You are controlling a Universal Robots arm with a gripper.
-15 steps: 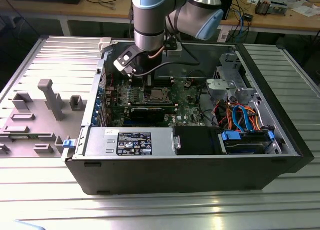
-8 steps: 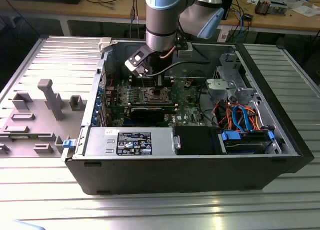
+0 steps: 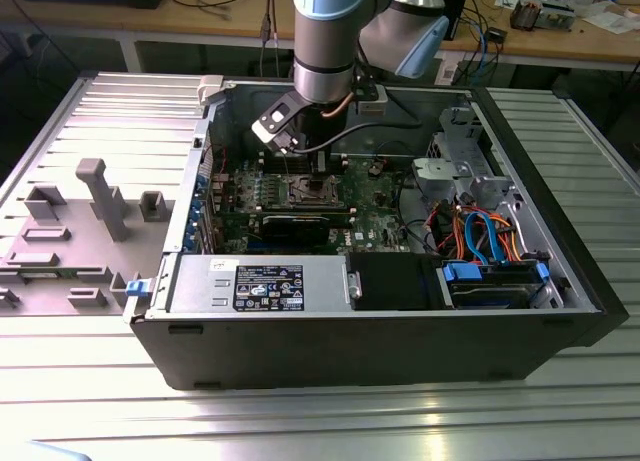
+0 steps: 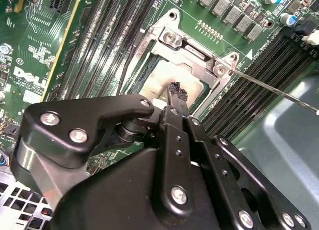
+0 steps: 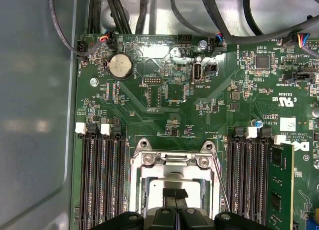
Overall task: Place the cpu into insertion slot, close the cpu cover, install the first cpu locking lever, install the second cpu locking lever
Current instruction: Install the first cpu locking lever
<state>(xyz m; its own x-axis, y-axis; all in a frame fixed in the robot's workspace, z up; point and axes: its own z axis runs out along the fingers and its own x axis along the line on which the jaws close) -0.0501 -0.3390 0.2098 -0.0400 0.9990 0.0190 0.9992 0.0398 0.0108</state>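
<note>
One printed label (image 3: 268, 286) on power supply (image 3: 195, 281); gripper (image 5: 174, 194) closed above cpu (image 5: 155, 184).

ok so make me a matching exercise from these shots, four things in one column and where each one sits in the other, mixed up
Things
1. silvery square cpu
2. round silver coin battery
3. thin steel locking lever
4. black gripper

Places
A. slanting away from one corner of the cover
B. right above the cpu
C. lying inside the window of the silver metal cpu cover
D. on the green circuit board, well clear of the cover

Pairs: 1-C, 2-D, 3-A, 4-B
</note>
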